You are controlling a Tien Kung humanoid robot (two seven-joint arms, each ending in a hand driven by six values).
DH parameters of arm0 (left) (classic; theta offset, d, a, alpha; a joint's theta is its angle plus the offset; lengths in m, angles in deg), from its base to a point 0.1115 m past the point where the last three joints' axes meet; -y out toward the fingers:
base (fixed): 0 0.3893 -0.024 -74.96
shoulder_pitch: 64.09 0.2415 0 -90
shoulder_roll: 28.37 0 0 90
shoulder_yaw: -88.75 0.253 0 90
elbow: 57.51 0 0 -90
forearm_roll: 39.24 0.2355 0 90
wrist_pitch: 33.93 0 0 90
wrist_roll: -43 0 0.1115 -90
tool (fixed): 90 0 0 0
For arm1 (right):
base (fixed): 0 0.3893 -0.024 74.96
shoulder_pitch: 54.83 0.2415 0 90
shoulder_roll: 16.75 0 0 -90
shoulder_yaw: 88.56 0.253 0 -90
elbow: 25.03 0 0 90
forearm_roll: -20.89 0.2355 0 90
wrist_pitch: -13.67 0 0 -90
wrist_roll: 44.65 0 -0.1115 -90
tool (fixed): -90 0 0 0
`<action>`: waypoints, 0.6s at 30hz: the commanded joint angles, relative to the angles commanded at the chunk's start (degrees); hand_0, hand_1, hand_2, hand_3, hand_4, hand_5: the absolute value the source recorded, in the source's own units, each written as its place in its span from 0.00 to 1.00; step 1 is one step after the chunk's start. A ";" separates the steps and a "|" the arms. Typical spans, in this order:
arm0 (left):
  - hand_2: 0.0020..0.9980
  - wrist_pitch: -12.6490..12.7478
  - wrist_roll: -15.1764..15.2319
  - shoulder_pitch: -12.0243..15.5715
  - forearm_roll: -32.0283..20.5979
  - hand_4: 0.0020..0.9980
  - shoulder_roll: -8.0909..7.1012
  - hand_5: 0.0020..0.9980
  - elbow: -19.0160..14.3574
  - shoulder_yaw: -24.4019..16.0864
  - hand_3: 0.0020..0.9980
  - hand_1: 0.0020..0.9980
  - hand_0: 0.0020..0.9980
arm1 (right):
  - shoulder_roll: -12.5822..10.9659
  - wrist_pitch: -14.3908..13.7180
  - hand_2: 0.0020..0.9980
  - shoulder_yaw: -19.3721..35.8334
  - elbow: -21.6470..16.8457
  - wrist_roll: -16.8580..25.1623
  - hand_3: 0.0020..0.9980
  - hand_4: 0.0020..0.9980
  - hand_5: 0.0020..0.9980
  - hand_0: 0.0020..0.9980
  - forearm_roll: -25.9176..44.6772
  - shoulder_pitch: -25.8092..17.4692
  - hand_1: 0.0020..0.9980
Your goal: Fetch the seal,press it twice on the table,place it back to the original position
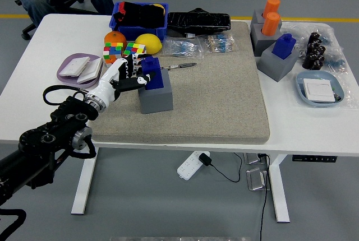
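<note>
Blue block-shaped seal (pixel 152 73) sits in grey rectangular holder (pixel 155 98) on speckled grey mat (pixel 213 101), left part of white tabletop (pixel 33 89). Left hand (pixel 119 78) at seal's left side, fingers (pixel 134 82) curled against it. Seal partly lifted; presses and return remain. Right arm unseen.

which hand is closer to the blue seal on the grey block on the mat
Left. The left hand is right against the blue seal, its fingers reaching it from the seal's left side above the grey block. The right hand is not in view.
</note>
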 joint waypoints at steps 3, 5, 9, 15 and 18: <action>0.45 0.07 0.21 -0.04 0.02 0.55 0.00 0.00 0.02 -0.33 0.71 0.61 0.76 | 0.04 0.02 0.65 0.08 -0.01 0.02 0.61 0.78 0.49 0.76 0.01 0.02 0.67; 0.45 0.10 0.27 -0.06 0.02 0.55 -0.05 0.00 -0.03 -0.76 0.71 0.61 0.76 | 0.04 0.04 0.65 0.11 0.00 0.03 0.61 0.78 0.49 0.76 0.00 0.00 0.67; 0.45 0.13 0.44 -0.07 0.52 0.55 -0.24 0.00 -0.63 -2.33 0.70 0.63 0.76 | -0.01 0.03 0.65 0.26 0.02 0.07 0.61 0.78 0.49 0.76 0.00 -0.05 0.67; 0.45 0.03 0.77 -0.42 0.53 0.56 -1.24 0.00 -0.90 -4.80 0.69 0.60 0.76 | -0.01 0.09 0.65 0.31 -0.02 0.10 0.61 0.79 0.49 0.76 0.00 -0.01 0.67; 0.45 0.01 1.03 -0.61 0.56 0.56 -2.41 0.00 -0.80 -5.78 0.69 0.60 0.76 | -0.05 0.12 0.65 0.38 -0.04 0.11 0.61 0.79 0.49 0.76 -0.03 -0.02 0.67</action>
